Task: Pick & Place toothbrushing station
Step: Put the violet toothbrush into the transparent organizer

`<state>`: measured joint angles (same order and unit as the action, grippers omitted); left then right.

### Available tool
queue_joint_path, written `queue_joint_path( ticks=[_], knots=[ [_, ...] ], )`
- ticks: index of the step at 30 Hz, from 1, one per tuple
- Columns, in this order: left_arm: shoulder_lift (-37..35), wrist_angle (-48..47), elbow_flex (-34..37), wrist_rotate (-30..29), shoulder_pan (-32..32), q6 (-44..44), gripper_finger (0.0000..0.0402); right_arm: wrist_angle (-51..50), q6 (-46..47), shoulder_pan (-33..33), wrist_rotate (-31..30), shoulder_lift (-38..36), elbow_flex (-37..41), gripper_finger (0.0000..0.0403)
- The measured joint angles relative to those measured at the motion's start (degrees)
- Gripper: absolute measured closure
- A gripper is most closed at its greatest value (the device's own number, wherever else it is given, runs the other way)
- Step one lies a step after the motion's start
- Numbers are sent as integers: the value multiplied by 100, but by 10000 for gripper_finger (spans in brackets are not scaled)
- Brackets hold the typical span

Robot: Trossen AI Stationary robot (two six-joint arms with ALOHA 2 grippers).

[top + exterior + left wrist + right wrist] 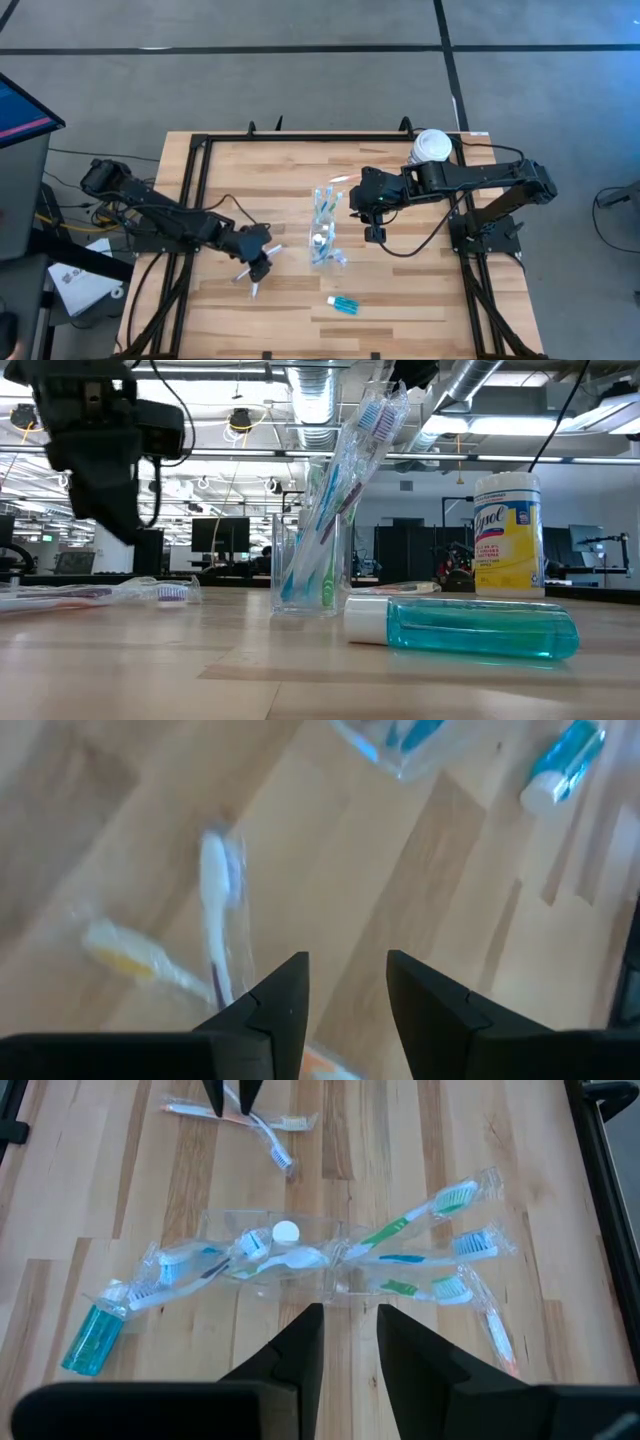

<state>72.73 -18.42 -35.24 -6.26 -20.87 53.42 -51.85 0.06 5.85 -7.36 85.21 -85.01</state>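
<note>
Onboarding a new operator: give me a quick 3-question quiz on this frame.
1. True or false: the clear tumbler stands upright with toothbrushes in it.
2. Which lies nearest the table's front edge? A) blue tube B) yellow container C) tumbler
3. What lies on the wood under the left gripper?

Key
1. True; the low view shows it upright.
2. A.
3. Two loose wrapped toothbrushes, neither gripped; the fingers are open above them. The right gripper hangs open beside the tumbler.

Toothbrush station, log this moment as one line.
left gripper: open over loose toothbrushes | right gripper: open, empty | tumbler: upright, holds brushes | tube: lying
</note>
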Motion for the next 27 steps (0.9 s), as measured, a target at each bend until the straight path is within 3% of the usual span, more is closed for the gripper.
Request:
queue_joint_path(
  ticks=[17, 27],
  knots=[
    [2, -1025, 0, 850, -165, 1149, 271, 15, 3, 2, 0, 0, 0, 316],
    [4, -1437, 0, 1071, -174, 1204, 271, 13, 105, 1, -2, 0, 0, 316]
  ],
)
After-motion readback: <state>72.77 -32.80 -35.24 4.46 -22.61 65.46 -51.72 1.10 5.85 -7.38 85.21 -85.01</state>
